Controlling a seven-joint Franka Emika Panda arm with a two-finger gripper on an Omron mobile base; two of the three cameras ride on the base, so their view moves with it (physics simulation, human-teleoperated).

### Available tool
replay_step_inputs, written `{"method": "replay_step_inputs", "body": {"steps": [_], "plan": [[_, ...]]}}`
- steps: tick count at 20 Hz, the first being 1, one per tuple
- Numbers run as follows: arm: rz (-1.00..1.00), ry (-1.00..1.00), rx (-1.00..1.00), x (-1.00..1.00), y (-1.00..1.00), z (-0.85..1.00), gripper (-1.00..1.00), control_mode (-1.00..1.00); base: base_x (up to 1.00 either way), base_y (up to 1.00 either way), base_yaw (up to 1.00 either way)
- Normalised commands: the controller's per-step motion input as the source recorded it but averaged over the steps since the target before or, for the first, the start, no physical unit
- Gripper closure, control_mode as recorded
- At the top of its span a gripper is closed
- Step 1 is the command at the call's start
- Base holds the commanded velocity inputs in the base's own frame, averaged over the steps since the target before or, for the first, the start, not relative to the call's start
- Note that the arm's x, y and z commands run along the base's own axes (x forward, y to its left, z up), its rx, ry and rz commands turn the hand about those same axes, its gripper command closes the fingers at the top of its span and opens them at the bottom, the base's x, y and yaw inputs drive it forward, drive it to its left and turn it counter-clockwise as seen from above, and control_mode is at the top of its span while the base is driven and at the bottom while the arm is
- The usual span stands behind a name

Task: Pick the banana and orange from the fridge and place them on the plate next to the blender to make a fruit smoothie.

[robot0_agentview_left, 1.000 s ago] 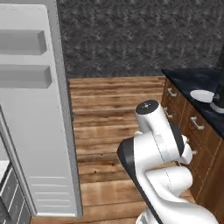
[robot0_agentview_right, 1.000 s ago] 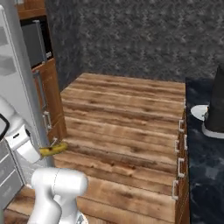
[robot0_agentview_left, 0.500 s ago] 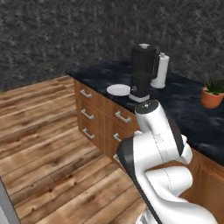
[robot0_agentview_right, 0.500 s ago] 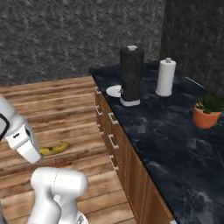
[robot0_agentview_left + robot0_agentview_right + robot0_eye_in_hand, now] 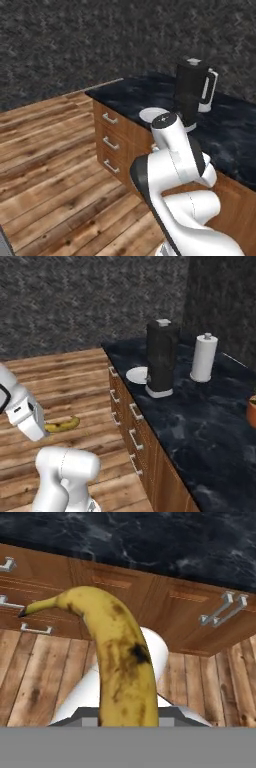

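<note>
**A:** What is your gripper (image 5: 44,428) doing right now?

**B:** It is clamped on the banana (image 5: 117,657). In your hand view the fruit rises from between the fingers and curves up and to the left, ending in a thin stem with a dark tip.

**A:** How does the banana look to you?

**B:** Yellow, but well past fresh: brown freckles run along the skin, with one darker blotch about halfway up its right side. From your right base view it is a short yellow curve sticking out sideways from the hand, held in the air above the wooden floor (image 5: 65,381).

**A:** And where do you see the plate?

**B:** The plate (image 5: 137,375) lies on the dark marble counter (image 5: 200,421), touching or just beside the foot of the blender (image 5: 161,358) on its far-left side. It is white, round and flat. A white paper-towel roll (image 5: 204,357) stands on the blender's other side.

**A:** How far is the banana from that plate?

**B:** Well apart. You hold it up, out in front of the wooden drawers (image 5: 150,602), above counter height.
</note>
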Motion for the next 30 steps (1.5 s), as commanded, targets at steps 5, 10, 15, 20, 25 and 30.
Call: {"method": "replay_step_inputs", "body": {"steps": [5,10,15,20,25,30], "plan": [[0.0,0.0,0.0,0.0,0.0,0.0,1.0,1.0,1.0,0.13,0.35],[0.0,0.0,0.0,0.0,0.0,0.0,1.0,1.0,1.0,0.02,0.01],[0.0,0.0,0.0,0.0,0.0,0.0,1.0,1.0,0.92,0.3,-0.52],[0.0,0.0,0.0,0.0,0.0,0.0,1.0,1.0,0.63,0.35,-0.74],[0.0,0.0,0.0,0.0,0.0,0.0,1.0,1.0,0.34,0.37,-0.77],[0.0,0.0,0.0,0.0,0.0,0.0,1.0,1.0,0.35,0.25,-0.74]]}}
